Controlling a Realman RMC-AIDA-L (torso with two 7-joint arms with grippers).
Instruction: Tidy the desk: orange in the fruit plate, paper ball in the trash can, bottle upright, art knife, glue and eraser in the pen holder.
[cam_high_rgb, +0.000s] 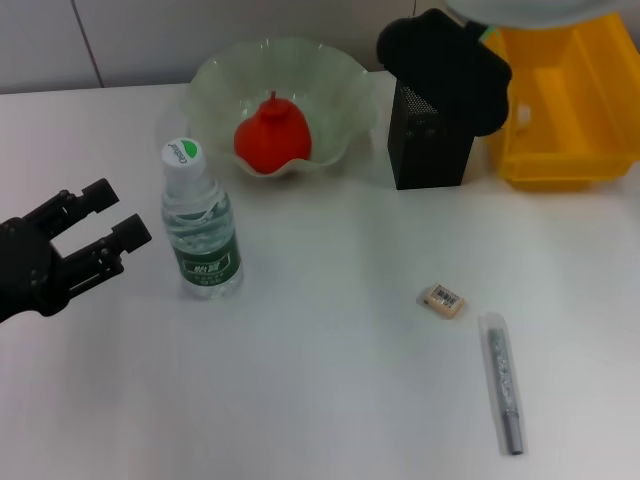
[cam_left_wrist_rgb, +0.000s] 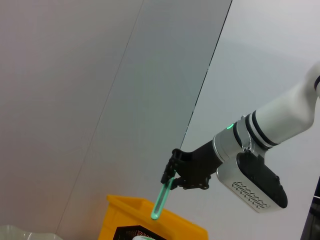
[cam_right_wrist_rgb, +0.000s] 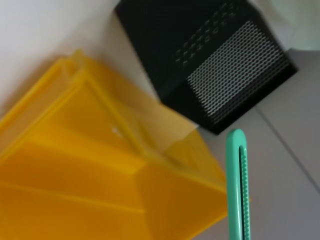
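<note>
Green art knife (cam_right_wrist_rgb: 236, 185), one eraser (cam_high_rgb: 442, 299)

The left gripper (cam_high_rgb: 105, 228) hovers well above the table at the near left, its black fingers (cam_high_rgb: 98, 192) spread apart and pointing right. The right gripper (cam_left_wrist_rgb: 169, 176) hangs at the far right, raised, fingers closed around a held item.

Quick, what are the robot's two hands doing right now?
Left gripper: open, holding nothing, beside the water bottle.
Right gripper: shut on the green art knife, above the black pen holder.
</note>
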